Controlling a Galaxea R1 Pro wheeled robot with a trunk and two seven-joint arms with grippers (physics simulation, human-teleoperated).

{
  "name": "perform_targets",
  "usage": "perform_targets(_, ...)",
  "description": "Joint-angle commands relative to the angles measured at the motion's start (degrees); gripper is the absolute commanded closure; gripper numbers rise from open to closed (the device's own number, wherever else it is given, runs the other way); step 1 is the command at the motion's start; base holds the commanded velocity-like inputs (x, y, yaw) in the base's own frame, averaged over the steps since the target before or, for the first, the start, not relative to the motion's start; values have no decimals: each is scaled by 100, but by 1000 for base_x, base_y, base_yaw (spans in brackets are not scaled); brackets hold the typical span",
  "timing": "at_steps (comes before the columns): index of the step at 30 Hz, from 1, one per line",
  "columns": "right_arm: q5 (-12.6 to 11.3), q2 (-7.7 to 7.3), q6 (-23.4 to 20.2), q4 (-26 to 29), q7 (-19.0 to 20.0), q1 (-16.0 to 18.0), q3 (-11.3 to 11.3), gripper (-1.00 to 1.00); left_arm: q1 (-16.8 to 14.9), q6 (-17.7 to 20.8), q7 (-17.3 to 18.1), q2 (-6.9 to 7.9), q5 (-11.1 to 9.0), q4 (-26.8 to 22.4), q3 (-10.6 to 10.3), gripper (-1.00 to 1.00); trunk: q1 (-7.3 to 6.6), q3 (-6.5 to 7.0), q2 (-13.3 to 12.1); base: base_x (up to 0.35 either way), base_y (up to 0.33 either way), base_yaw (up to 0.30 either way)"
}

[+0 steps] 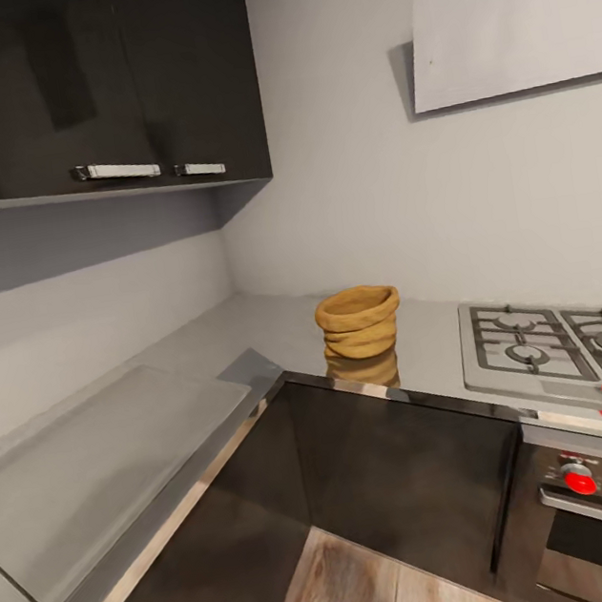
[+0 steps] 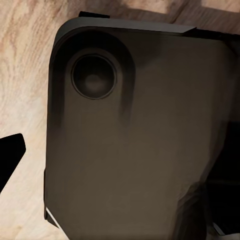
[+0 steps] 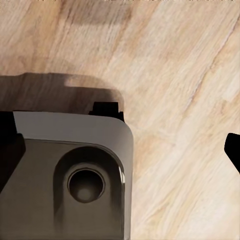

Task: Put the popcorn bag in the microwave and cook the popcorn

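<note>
One L-shaped grey bench (image 1: 248,333) wrapping the corner, bare around the popcorn bag (image 1: 359,320) standing upright near the front edge, left of gas hob (image 1: 558,344). Wood floor (image 3: 175,75) under both wrists; pincer states: cannot tell.

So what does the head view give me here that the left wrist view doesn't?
Head view: the popcorn bag upright on the grey countertop, left of the gas hob, to the right of dark wall cabinets. Left wrist view: a dark part of the robot's base seen close up, with a black claw tip at the picture's edge. Both catch pale wooden floor.
</note>
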State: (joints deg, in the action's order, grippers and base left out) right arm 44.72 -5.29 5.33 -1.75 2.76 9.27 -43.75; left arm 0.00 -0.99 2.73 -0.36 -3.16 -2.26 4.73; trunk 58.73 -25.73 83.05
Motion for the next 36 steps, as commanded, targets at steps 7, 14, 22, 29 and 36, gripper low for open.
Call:
perform_targets(7, 21, 1, 34, -18, 6, 6, -46, -100, 0, -7, 28, 1, -36, -2, 37, -100, 0, -5, 3, 122, 0, 0)
perform_targets(14, 19, 1, 72, -18, 4, 5, -46, -100, 0, -7, 27, 1, -28, -2, 37, -100, 0, -5, 3, 154, 0, 0)
perform_targets(22, 19, 11, 81, -18, -3, 5, -46, -100, 0, -7, 26, 1, -27, -2, 37, -100, 0, -5, 3, 47, 0, -107)
perform_targets(29, 10, 2, 80, -18, -3, 7, -46, -100, 0, -7, 26, 0, -30, -2, 37, -100, 0, -5, 3, 1, 0, -207)
perform_targets(36, 10, 3, 81, -18, -3, 6, -46, -100, 0, -7, 26, -4, -27, -2, 44, -100, 0, -5, 3, 0, 0, -207)
